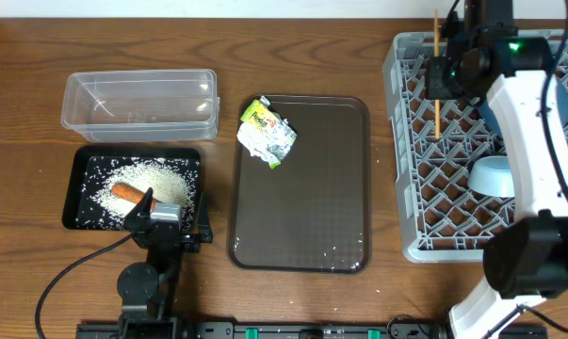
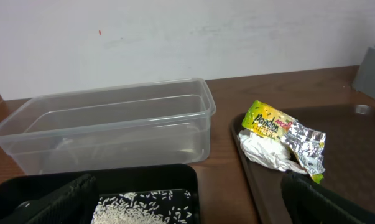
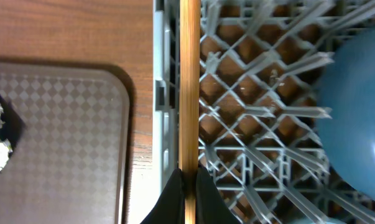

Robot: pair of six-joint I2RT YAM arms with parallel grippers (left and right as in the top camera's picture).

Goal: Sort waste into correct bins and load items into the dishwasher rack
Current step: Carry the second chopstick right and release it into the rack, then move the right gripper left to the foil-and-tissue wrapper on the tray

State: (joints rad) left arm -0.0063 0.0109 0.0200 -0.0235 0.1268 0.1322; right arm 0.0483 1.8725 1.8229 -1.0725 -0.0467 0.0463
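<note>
My right gripper (image 3: 188, 174) is shut on the wooden chopsticks (image 3: 188, 81) and holds them over the left edge of the grey dishwasher rack (image 1: 425, 169). In the overhead view the chopsticks (image 1: 437, 80) point down the rack's left side. A light-blue bowl (image 1: 495, 176) sits in the rack, and a blue rounded dish (image 3: 355, 106) shows in the right wrist view. My left gripper (image 2: 190, 208) hangs open over the near edge of the black tray (image 1: 81, 202), which holds rice (image 1: 161, 179) and a carrot (image 1: 126, 191). The crumpled wrapper (image 1: 267, 134) lies on the brown tray's far left corner.
The clear plastic box (image 1: 140, 104) stands empty behind the black tray. The dark-brown serving tray (image 1: 307, 202) lies between the bins and the rack. The right arm's white links (image 1: 538, 160) cross above the rack.
</note>
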